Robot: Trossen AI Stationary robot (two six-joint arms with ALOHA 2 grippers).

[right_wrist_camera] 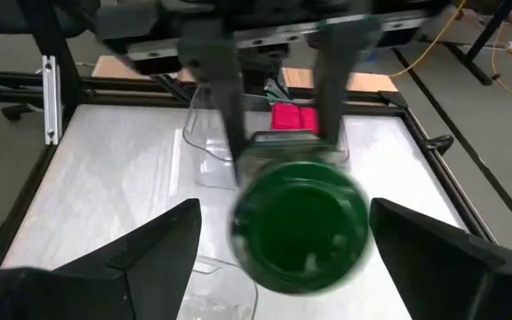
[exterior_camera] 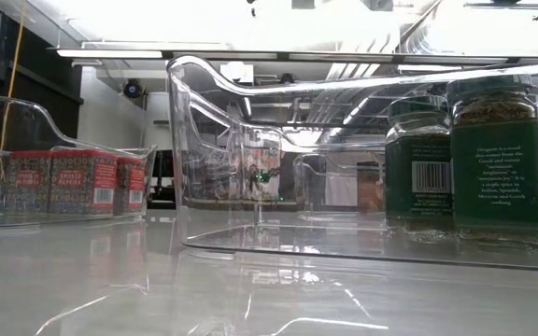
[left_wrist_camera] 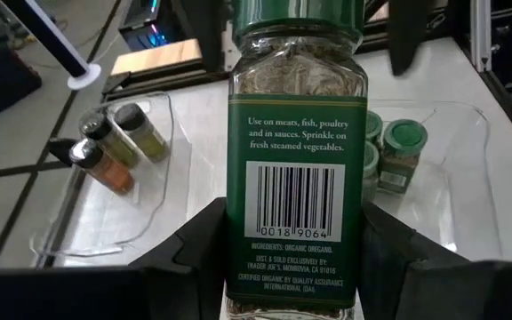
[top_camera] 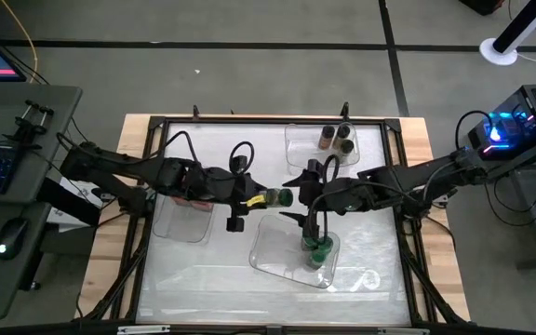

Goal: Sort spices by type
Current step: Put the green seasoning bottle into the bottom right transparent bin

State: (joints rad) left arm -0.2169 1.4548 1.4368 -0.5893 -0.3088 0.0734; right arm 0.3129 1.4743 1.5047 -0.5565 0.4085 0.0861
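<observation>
Handover of a green-lidded jar above mid-table

The left tool is clamped on the oregano jar, lid pointing at the right tool, whose fingers gape wide — it should close squarely on the lid before the left lets go. In trays: three green-lidded jars, three brownish jars, at least three red boxes.

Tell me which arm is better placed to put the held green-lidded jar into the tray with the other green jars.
Right: its gripper has open jaws facing the lid of the jar the left gripper holds, and sits closer to that tray.
</observation>
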